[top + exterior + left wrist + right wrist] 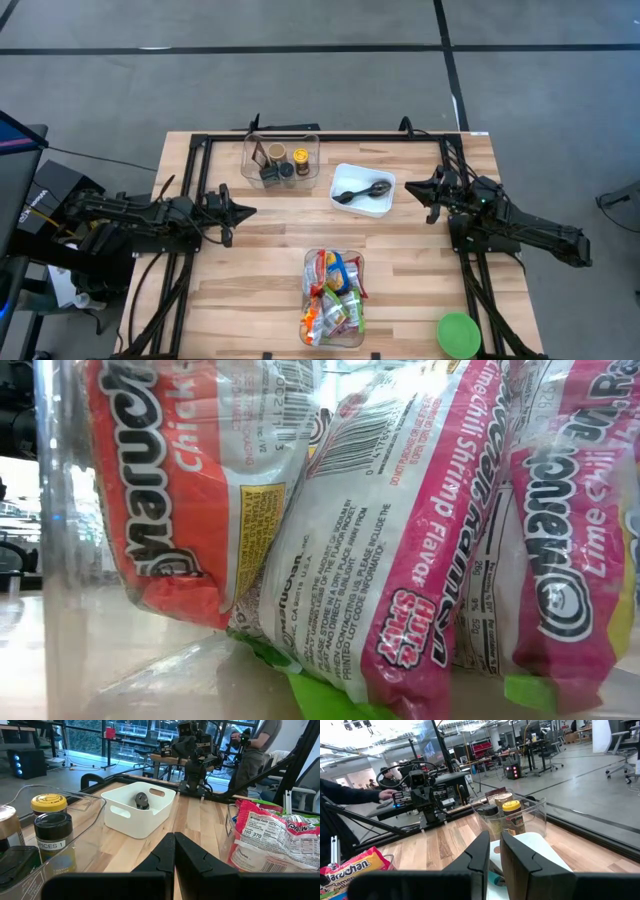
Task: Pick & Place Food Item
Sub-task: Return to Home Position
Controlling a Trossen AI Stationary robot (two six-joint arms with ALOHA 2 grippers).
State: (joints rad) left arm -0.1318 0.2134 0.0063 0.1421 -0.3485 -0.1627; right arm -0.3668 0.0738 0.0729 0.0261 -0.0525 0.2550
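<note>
Several ramen packets (333, 296) in orange, pink and green wrappers lie piled in a clear bin (306, 300) at the table's near middle. They fill the low view (400, 510) and show in the left wrist view (275, 837). A white bin (376, 207) at the far middle holds a dark utensil (360, 190). My left gripper (250, 212) hovers shut and empty over the table's left half, pointing right. My right gripper (408, 187) is shut and empty just right of the white bin (540, 845), pointing left.
A clear bin with spice jars (280, 160) stands at the far middle, left of the white bin. A green round dish (458, 335) sits at the near right corner. Bare wood lies between the bins. A black frame runs along the table's far edge. People stand beyond the table (255, 745).
</note>
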